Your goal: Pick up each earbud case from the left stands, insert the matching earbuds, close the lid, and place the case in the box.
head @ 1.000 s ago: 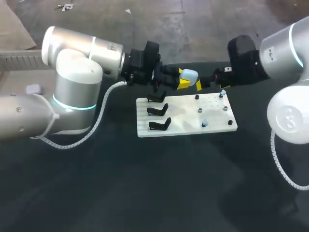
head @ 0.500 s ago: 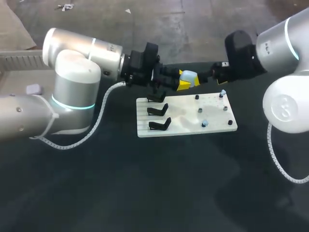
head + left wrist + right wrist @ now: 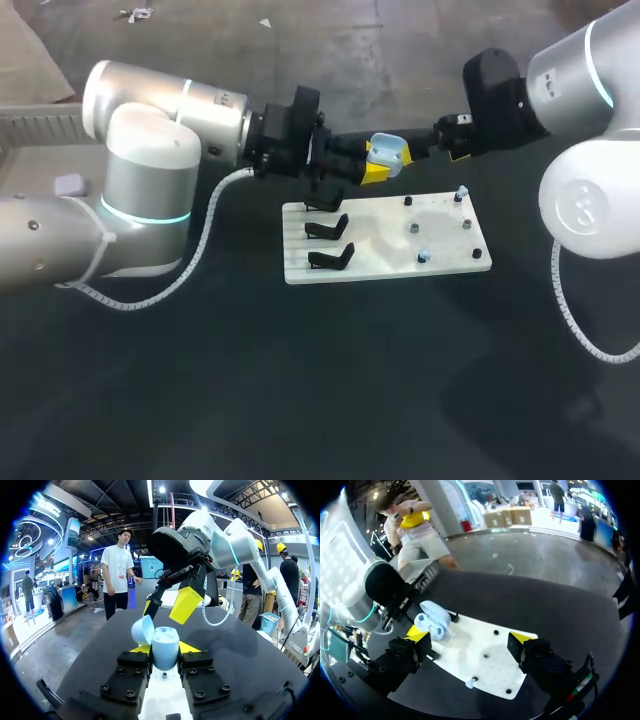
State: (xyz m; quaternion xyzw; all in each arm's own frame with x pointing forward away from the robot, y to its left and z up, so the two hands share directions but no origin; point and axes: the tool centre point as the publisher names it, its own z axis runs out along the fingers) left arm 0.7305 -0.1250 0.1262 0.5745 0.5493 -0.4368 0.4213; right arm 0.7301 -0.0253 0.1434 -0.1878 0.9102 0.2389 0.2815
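The light-blue earbud case (image 3: 161,647) is held in the left gripper (image 3: 164,652), whose fingers are clamped on its body from both sides. Its lid (image 3: 141,630) is swung open to one side (a sensible hold, I judge, since it leaves the inside free for loading). The case hangs in the air over the far edge of the white board (image 3: 385,245), clear of the three black stands (image 3: 328,230), which appear bare. The right gripper (image 3: 469,640) is just ahead of the case, fingers spread wide with nothing between them, probably ready to fetch an earbud. Two pale-blue earbuds (image 3: 423,256) sit on pegs at the board's right side, and the board lies on the dark tabletop (image 3: 300,380).
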